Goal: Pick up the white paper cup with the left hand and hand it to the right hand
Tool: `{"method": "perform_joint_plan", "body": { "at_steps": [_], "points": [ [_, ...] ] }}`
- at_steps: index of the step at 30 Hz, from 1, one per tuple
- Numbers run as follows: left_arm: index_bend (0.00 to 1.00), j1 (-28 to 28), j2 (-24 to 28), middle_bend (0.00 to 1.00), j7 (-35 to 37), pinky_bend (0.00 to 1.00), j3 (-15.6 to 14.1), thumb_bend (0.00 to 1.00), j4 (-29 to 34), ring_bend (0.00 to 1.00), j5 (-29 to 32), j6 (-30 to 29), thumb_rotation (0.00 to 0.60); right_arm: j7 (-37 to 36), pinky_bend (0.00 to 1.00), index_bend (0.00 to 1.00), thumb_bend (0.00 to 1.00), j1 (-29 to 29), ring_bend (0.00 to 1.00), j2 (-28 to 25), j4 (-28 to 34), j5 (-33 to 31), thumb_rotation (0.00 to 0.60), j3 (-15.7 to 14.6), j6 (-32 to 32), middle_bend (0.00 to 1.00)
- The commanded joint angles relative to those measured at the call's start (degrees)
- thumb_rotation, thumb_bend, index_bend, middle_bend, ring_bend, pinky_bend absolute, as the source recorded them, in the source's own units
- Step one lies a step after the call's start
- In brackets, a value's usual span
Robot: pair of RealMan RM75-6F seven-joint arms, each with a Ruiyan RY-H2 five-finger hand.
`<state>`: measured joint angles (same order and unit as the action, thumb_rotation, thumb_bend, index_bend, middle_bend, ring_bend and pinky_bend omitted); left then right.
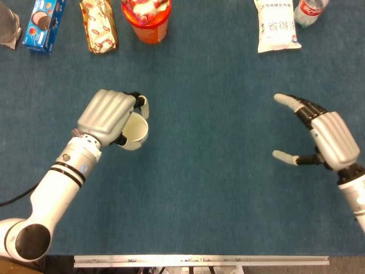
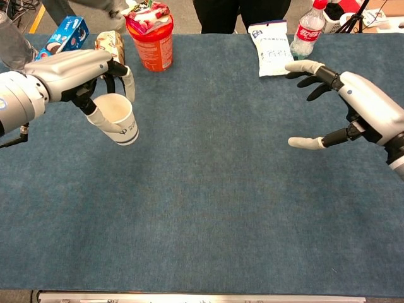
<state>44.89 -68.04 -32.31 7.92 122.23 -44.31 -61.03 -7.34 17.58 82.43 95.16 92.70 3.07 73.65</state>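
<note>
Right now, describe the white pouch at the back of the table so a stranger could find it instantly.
Start at the far edge of the blue table, on the side of the robot's right hand. The white snack pouch lies flat there, just left of the red-labelled plastic bottle. It is the only flat white packet with dark print; the other snacks sit far off toward the opposite corner.

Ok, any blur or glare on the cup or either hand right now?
Head view: white paper cup and left hand sharp, no glare; right hand crisp. Chest view: cup clear, evenly lit, soft shadow inside it; no blur on either hand.
</note>
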Motion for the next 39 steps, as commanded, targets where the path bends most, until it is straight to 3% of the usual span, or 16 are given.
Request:
{"method": "perform_joint_plan", "body": {
  "at_steps": [1, 7, 19, 31, 39],
  "points": [
    [0.47, 0.66, -0.09, 0.38, 0.29, 0.72, 0.51, 0.11, 0.19, 0.44, 0.74, 0.01, 0.6, -0.41, 0.33, 0.13, 0.0, 0.52, 0.23, 2.44, -1.64, -0.52, 0.6, 0.04, -0.21, 0.18],
    [0.47, 2.14, 1.14, 0.38, 1.66, 0.72, 1.91, 0.11, 1.79, 0.44, 2.99, 0.51, 0.6, -2.5, 0.32, 0.0, 0.0, 1.13, 0.15, 6.65, -4.96, -1.38, 0.6, 0.21, -0.28, 0.1],
    [0.47, 6.76, 2.35, 0.39, 1.79, 0.72, 4.5, 0.11, 4.54, 0.44, 6.03, 1.57, 0.6, -5.05, 0.25, 0.0, 0.0, 2.72, 0.08, 10.04, -4.82, -5.52, 0.6, 0.65, -4.12, 0.02],
    [0.48, 11.26, 1.12, 0.39, 3.33, 0.72, 5.98, 0.11, 5.0, 0.44, 10.1, 2.36, 0.6, -13.03, 0.24, 0.0, 0.0, 3.26, 0.07, 14.58, -4.15, -10.45, 0.6, 3.42, -5.27, 0.02],
    [0.48, 13.45, 0.06, 0.39, 4.09, 0.72, 6.09, 0.11, 4.64, 0.44, 10.72, 2.56, 0.6, -14.02, 0.24, 0.0, 0.0, 4.33, 0.07, 16.85, -4.21, -12.12, 0.6, 3.43, -7.75, 0.02]
  ]
}}
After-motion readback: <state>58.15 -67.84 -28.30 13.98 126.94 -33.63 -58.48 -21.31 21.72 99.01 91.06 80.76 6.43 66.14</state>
